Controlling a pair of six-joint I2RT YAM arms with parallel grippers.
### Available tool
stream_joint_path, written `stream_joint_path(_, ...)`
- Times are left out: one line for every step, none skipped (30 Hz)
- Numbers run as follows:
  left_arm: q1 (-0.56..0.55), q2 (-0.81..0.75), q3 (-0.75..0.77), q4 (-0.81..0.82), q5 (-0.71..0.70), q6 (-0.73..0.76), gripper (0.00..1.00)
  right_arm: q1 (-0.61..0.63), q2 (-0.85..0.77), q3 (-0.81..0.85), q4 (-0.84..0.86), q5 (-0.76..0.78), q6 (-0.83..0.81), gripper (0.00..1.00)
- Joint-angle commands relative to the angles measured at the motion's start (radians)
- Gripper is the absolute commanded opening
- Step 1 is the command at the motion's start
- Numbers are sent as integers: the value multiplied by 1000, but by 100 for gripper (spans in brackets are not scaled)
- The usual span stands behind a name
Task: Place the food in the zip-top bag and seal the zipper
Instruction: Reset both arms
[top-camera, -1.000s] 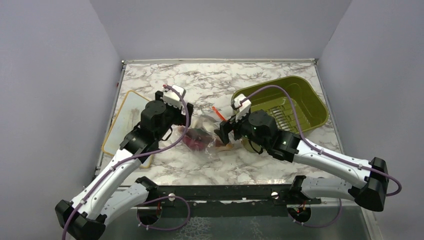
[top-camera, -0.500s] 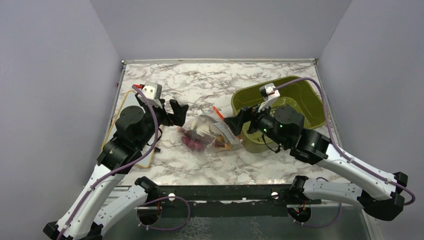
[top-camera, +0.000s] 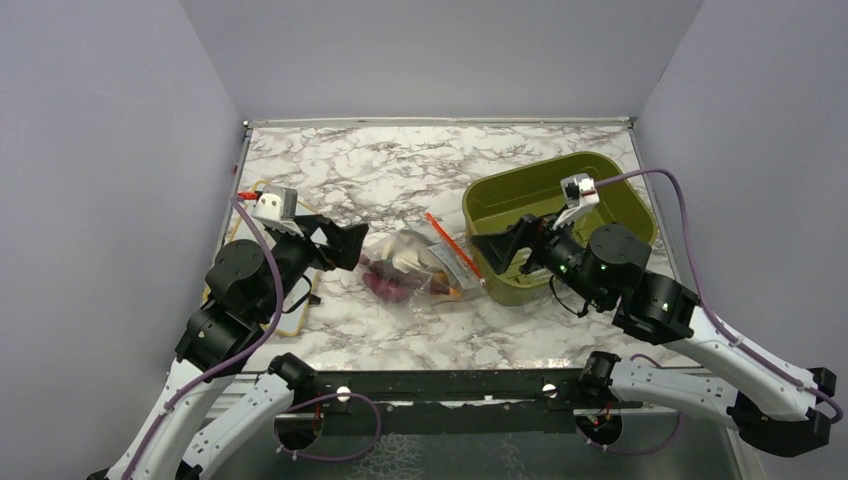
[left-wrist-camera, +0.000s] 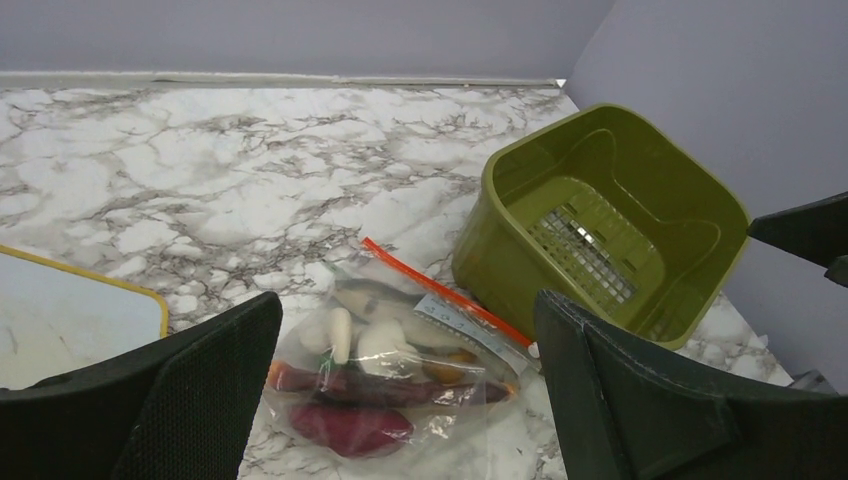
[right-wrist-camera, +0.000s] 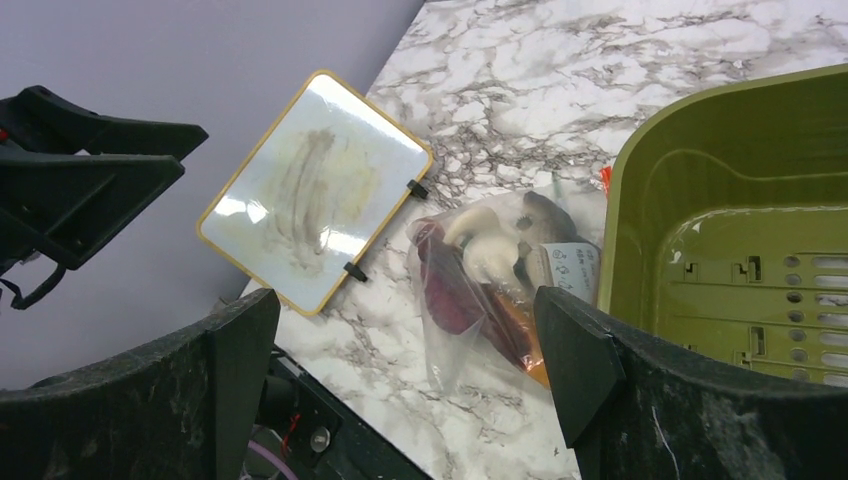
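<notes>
The clear zip-top bag (top-camera: 415, 270) lies on the marble table between my two arms, with the food inside. In the left wrist view the bag (left-wrist-camera: 390, 375) holds a white mushroom (left-wrist-camera: 385, 340), a dark red-purple piece (left-wrist-camera: 350, 428) and a small orange piece (left-wrist-camera: 445, 368). The red-orange zipper (left-wrist-camera: 440, 290) runs flat along the bag's far edge, next to the tub. My left gripper (top-camera: 343, 243) is open and empty, raised left of the bag. My right gripper (top-camera: 498, 248) is open and empty, raised right of it. The bag also shows in the right wrist view (right-wrist-camera: 490, 280).
The olive-green tub (top-camera: 560, 180) stands right of the bag, its near left wall close to the zipper; it looks empty. The tan-rimmed white board (right-wrist-camera: 315, 190) lies left of the bag, partly under my left arm. Grey walls enclose the table.
Both grippers have let go of the bag and pulled back and up, left arm leftward and right arm rightward. The bag now lies free on the table.
</notes>
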Motion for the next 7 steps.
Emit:
stream_joint_path(4,-21,-19,2,46,-43,99,0,-8,-27,-18,34,38,100)
stream_joint_path(4,-24,-21,2,44,-45,99,1,-10,-30,-18,33,41,100)
stream_joint_path(4,-27,-21,2,41,-44,99,1,-12,-31,-19,32,43,100)
stream_joint_path(4,-28,-22,1,38,-44,99,1,-12,-33,-23,32,47,100)
stream_joint_path(4,-29,-22,2,35,-45,99,1,-12,-33,-27,32,52,100)
stream_joint_path(4,-31,-24,2,33,-44,99,1,-11,-33,-32,33,58,100)
stream_joint_path(4,-33,-24,2,32,-42,99,1,-11,-33,-36,32,63,100)
